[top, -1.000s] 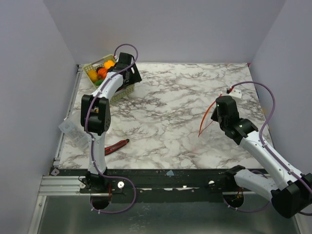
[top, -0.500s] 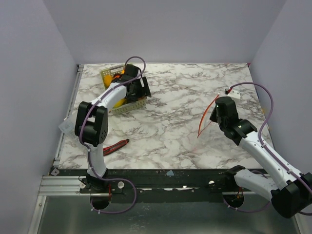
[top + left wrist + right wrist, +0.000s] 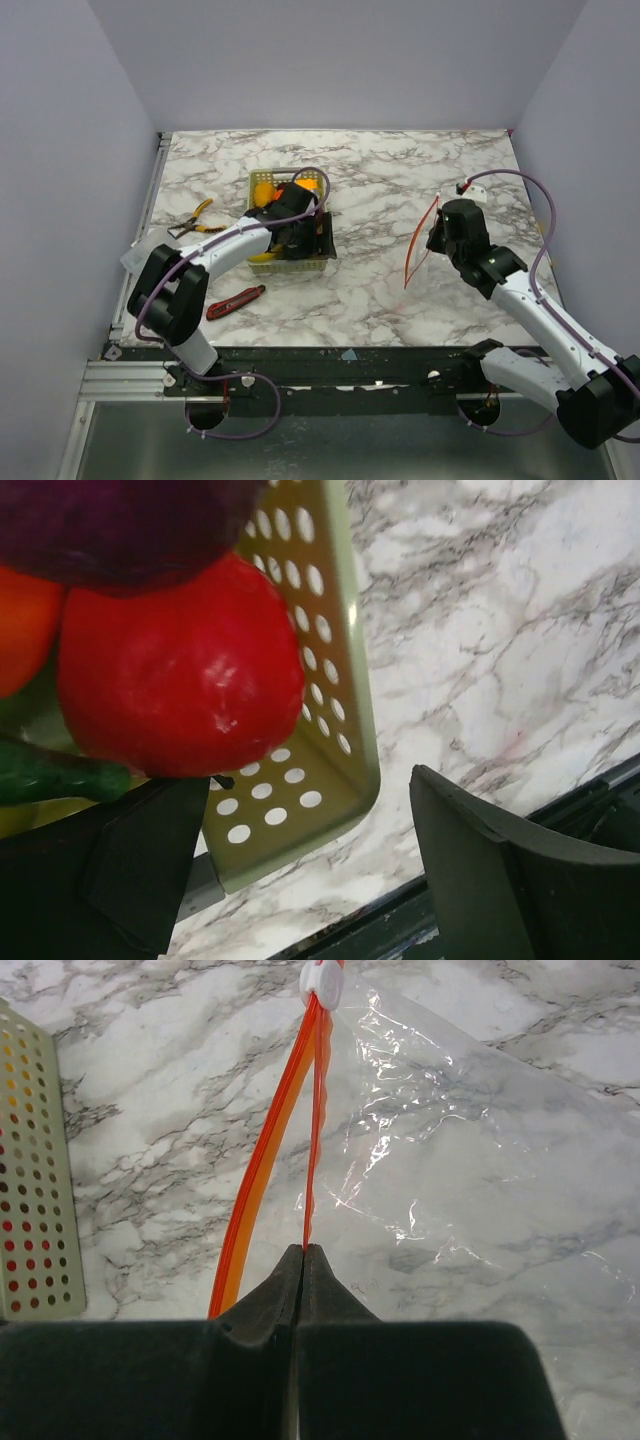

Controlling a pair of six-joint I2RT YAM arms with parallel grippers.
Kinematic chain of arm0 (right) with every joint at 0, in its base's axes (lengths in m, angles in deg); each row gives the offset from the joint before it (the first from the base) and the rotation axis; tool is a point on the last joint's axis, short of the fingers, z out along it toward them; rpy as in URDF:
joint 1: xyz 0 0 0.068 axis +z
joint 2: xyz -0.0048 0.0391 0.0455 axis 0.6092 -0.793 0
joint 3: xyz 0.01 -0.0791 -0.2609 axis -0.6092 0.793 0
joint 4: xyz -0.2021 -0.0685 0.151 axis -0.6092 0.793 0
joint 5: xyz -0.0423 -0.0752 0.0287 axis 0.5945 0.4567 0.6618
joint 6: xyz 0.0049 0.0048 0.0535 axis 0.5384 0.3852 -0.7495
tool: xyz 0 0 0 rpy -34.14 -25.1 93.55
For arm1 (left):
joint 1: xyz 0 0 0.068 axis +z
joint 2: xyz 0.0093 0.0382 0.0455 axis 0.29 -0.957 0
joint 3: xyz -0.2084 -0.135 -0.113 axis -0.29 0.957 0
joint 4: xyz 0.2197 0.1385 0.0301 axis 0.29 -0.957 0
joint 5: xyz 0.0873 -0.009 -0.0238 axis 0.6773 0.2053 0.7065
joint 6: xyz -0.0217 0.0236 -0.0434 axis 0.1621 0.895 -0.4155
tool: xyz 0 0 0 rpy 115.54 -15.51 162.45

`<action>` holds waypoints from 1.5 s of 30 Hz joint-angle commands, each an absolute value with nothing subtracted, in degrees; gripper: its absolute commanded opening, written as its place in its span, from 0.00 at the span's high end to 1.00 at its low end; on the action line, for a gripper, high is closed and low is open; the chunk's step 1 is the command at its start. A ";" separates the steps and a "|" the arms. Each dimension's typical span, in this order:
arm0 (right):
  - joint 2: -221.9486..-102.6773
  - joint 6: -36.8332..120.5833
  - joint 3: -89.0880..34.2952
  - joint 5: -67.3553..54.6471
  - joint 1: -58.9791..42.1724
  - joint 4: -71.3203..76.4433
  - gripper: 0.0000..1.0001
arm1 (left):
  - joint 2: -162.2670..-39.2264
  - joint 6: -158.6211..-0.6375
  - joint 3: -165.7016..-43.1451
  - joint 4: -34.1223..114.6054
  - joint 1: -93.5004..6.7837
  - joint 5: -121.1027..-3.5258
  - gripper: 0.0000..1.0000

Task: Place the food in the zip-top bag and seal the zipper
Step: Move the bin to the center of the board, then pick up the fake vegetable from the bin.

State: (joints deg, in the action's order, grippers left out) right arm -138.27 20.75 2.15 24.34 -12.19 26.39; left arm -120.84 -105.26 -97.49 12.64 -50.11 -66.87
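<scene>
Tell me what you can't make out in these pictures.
- Top view: the left arm covers most of the basket, so the food can't be counted.
- Left wrist view: the purple food is cut off by the top edge.
- Right wrist view: the right end effector hides the zipper's pinched end and the zip-top bag's near part.

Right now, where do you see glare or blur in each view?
Left wrist view: the red toy fruit is very near and slightly soft, with a white glare spot; right wrist view: the zip-top bag glints in bright streaks; top external view: even light, faint shadows, no blur.
</scene>
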 commanded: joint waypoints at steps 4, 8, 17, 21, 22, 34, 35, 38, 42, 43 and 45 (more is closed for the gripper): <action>-139.67 23.87 2.04 17.60 -12.02 24.38 1.00 | -108.23 -101.48 -91.69 10.94 -50.50 -65.46 0.17; -141.42 24.27 2.47 13.26 -11.93 24.01 1.00 | -106.00 -97.82 -94.57 9.10 -50.48 -66.78 0.16; -141.45 24.87 2.80 10.51 -11.84 23.25 1.00 | -109.74 -90.20 -100.60 5.63 -50.37 -51.71 0.16; -142.64 24.88 2.78 10.61 -11.78 23.06 1.00 | -115.39 -88.78 -107.10 4.82 -50.39 -46.42 0.16; -142.98 24.95 2.77 10.54 -11.80 23.06 1.00 | -117.07 -88.39 -108.61 4.45 -50.36 -45.32 0.16; -141.70 24.85 3.41 10.07 -11.86 22.64 1.00 | -128.17 -87.88 -115.73 2.28 -48.15 -49.26 0.16; -141.55 24.81 3.49 10.08 -11.83 22.69 1.00 | -128.47 -87.76 -115.66 2.35 -48.04 -49.31 0.18; -141.06 24.87 3.62 10.16 -11.79 22.57 1.00 | -129.05 -87.64 -114.41 3.49 -47.66 -50.20 0.23; -140.74 24.70 3.76 10.01 -11.78 22.72 1.00 | -129.90 -88.39 -113.73 4.02 -47.40 -52.65 0.22; -140.79 24.74 3.76 9.92 -11.78 22.84 1.00 | -130.04 -88.52 -113.60 4.13 -47.44 -53.35 0.21; -140.79 24.75 3.75 9.82 -11.78 22.84 1.00 | -130.23 -88.62 -113.51 4.47 -47.38 -54.00 0.21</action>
